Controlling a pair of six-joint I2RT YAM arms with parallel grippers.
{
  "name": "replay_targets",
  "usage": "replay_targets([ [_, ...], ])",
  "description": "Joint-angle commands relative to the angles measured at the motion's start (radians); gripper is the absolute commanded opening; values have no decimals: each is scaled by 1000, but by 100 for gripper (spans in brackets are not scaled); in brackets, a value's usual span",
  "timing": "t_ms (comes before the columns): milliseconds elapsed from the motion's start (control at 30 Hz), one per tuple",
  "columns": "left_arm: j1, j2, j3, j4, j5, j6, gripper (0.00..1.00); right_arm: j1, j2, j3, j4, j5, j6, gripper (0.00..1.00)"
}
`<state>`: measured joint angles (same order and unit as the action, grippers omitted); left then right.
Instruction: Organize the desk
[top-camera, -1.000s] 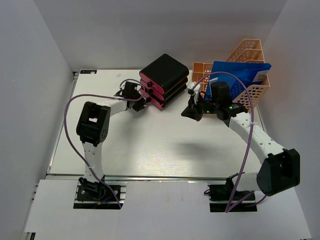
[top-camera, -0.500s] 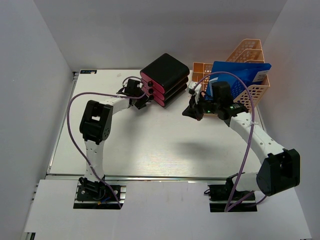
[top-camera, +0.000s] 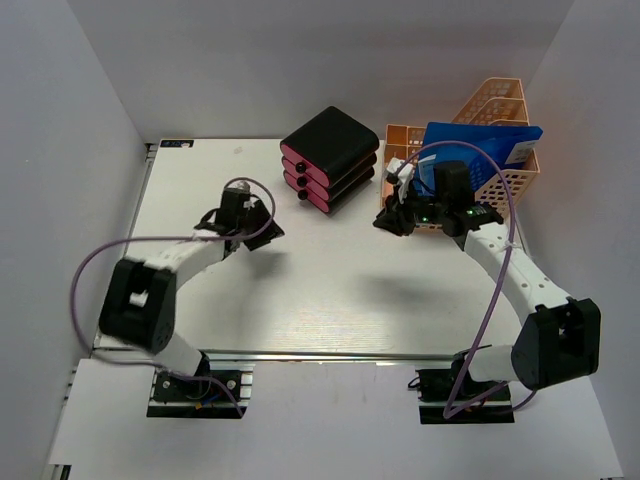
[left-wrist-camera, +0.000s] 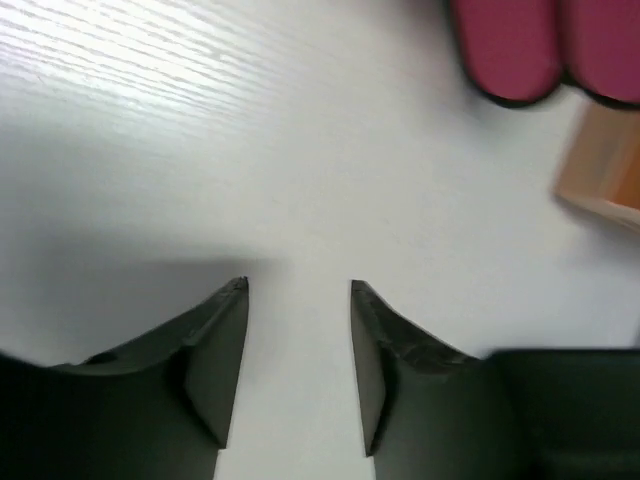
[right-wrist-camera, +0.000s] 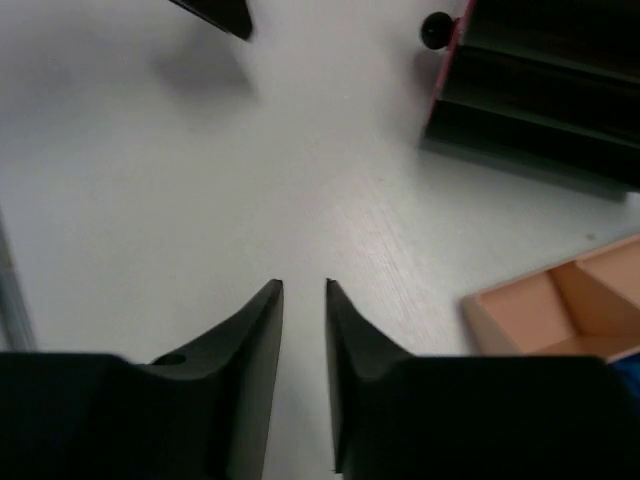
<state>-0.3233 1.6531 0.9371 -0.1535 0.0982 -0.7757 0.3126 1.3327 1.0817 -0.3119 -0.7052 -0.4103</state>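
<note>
The desk (top-camera: 330, 290) is a white tabletop with a silver rail along its front edge; it fills the left wrist view (left-wrist-camera: 200, 120) and the right wrist view (right-wrist-camera: 150, 180). My left gripper (top-camera: 262, 228) is open and empty, low over bare desk (left-wrist-camera: 298, 290), a little near-left of the black-and-pink drawer box (top-camera: 330, 158). My right gripper (top-camera: 388, 220) is empty, its jaws only a narrow gap apart (right-wrist-camera: 304, 285), over the desk just right of the drawer box and in front of the peach rack.
The peach mesh file rack (top-camera: 500, 110) with a blue folder (top-camera: 480, 150) stands at the back right, and its low front tray (right-wrist-camera: 570, 305) is next to my right gripper. The drawer box's pink fronts (left-wrist-camera: 520, 45) face near-left. Walls enclose the desk.
My left arm has pulled back from the drawer box toward the near left. The drawer box sits slightly farther back-right. My right gripper has shifted a little back and right.
</note>
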Motion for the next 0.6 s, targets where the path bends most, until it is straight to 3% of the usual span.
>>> replay_targets([
  [0,6,-285,-64,38,133,194,58,-21,-32,-19,34,84,-21,33],
  [33,6,-338,-101,32,149,270,74,-27,-39,-23,43,114,-6,42],
  [67,6,-384,-113,-10,155,303,80,-32,-50,-32,56,181,17,51],
  [133,6,-502,-124,-62,155,408,88,-33,-82,-55,51,245,53,55],
  [333,6,-786,-270,-112,86,559,97,-35,-269,-234,120,387,137,60],
  [400,6,-815,-299,-101,69,569,98,-32,-372,-294,177,426,134,66],
  [533,6,-808,-299,-103,75,599,98,-32,-490,-403,188,481,131,66],
  [567,6,-803,-299,-104,71,599,98,-35,-530,-420,186,493,133,74],
])
